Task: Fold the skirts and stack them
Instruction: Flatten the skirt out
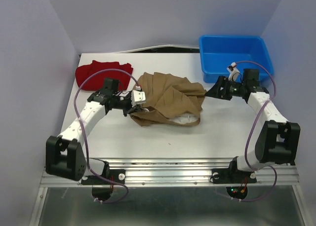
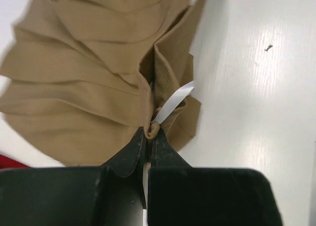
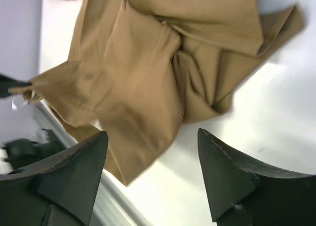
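Place: robot lab test cell
Walls: plain lilac panels (image 1: 29,63) boxing in a white table (image 1: 217,132)
Mount: left arm (image 1: 84,117) and right arm (image 1: 261,105) bolted to a metal rail (image 1: 168,172)
Wiring: loose purple cables (image 1: 74,105)

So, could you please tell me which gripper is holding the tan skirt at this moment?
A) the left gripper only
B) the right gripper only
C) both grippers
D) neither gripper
A: the left gripper is shut on a bunched edge of the tan skirt, while the right gripper stands open with nothing pinched between its fingers.
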Robot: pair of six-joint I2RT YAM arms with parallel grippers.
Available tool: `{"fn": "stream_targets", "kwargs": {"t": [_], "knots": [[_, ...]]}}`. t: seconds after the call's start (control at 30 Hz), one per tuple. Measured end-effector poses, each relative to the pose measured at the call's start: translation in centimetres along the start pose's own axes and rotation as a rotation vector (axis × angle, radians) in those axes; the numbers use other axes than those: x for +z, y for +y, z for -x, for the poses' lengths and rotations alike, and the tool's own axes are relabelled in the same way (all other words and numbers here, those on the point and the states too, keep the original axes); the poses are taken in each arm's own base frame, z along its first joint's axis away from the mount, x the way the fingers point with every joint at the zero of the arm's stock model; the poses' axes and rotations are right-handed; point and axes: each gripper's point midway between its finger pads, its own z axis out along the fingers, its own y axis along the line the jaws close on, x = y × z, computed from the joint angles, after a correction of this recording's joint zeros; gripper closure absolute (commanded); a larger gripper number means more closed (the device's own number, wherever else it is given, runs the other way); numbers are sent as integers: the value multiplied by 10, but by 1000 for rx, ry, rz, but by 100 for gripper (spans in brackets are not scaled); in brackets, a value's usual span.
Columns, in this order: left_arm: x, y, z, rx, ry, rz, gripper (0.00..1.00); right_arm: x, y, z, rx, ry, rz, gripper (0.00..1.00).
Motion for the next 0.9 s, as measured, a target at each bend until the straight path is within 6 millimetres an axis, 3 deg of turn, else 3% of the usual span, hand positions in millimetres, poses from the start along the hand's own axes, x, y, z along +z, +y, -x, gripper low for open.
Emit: {"fn": "stream_targets", "kwargs": {"t": [0.07, 0.17, 0.4, 0.5, 0.63, 0.8, 0.9], "knots": [[9, 4, -23, -156, 25, -32, 100, -1, -2, 8, -122, -5, -1, 13], [18, 19, -42, -331, 35, -57, 100, -4, -3, 18, -324, -15, 1, 11], [21, 63, -60, -489, 9, -93, 98, -8, -13, 9, -814, 16, 55, 13], [23, 76, -69, -538, 8, -118, 98, -9, -23, -17, -1044, 61, 96, 16], [28, 74, -78, -592, 14, -153, 98, -3, -28, -55, -1270, 125, 161, 21], [30, 69, -79, -633, 16, -172, 98, 19, 0, -127, -1575, 181, 332, 24], [30, 69, -79, -648, 16, -172, 98, 31, 16, -157, -1709, 195, 424, 25]]}}
